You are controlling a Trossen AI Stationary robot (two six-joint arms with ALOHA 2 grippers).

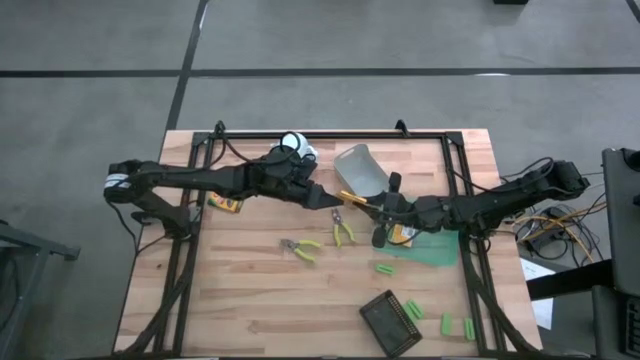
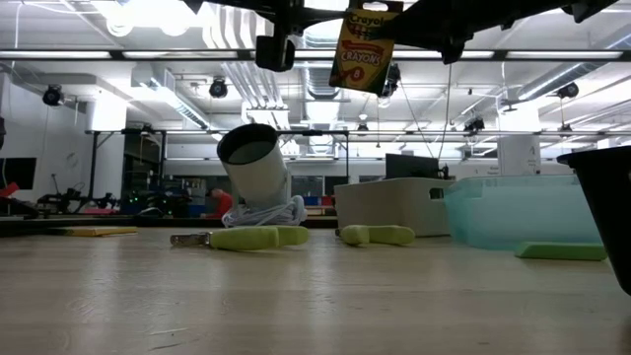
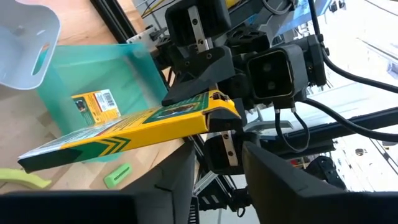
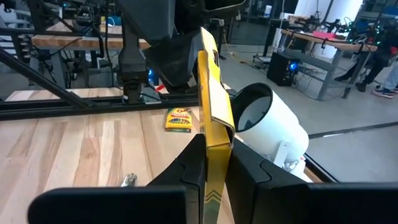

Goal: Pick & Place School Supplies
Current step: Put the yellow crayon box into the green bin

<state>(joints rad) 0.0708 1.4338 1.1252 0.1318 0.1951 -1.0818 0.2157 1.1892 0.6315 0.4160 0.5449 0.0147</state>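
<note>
Two grippers meet over the middle of my table, passing one crayon pack (image 3: 134,127) between them. My right gripper (image 4: 214,163) is clamped tight on one end of the pack, holding it edge-up and well clear of the wood. My left gripper (image 3: 217,158) sits at the opposite end with its fingers parted just short of the pack and not pressing it, so I judge the weight is on the right arm alone. That split makes sense: the right arm is nearer the green bin (image 1: 432,250), where a second crayon pack (image 3: 94,104) already lies.

In the low view, the held pack hangs high above everything, its printed face reading as crayons. A third pack (image 1: 225,204) rests on the wood near the left arm.

Two yellow-handled cutters (image 1: 301,248) lie just apart at mid-table. Green blocks (image 1: 385,268) are scattered toward the near right corner, close to the dark tray (image 1: 378,318). A grey bin (image 1: 360,170) sits tipped beside the green one, and a white cup (image 2: 258,163) lies on its side at the far edge.

The surface is pale butcher-block wood in a black frame. Beyond it is a bright workshop with strip lights, benches and monitors.
</note>
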